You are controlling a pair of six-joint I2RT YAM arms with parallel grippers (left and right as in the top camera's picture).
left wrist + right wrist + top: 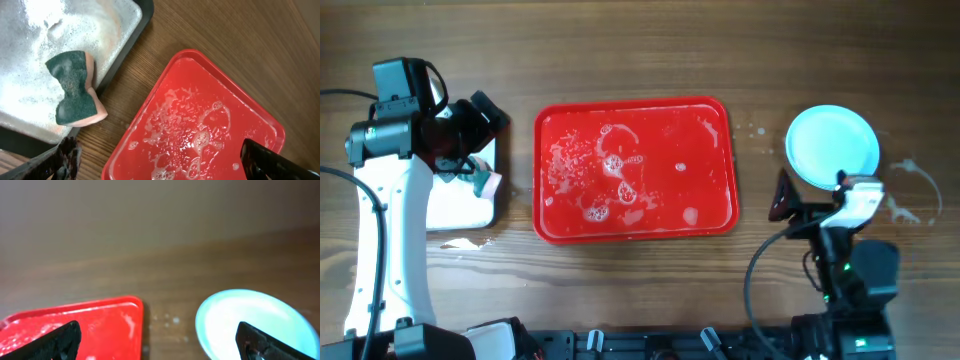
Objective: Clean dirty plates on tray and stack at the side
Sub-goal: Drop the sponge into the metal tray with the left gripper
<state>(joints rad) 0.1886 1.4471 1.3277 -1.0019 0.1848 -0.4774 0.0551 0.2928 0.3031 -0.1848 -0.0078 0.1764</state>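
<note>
The red tray lies mid-table, wet with soap foam, and no plate is on it. It also shows in the left wrist view and the right wrist view. The light-blue plates sit to the right of the tray and look like one disc from above, so I cannot tell how many are stacked; the top plate shows in the right wrist view. My left gripper is open and empty over the gap between pan and tray. My right gripper is open and empty just in front of the plates.
A silver pan with a black rim stands at the left, foamy inside. A green and pink sponge lies at its right edge. Water drops dot the wood around the plates.
</note>
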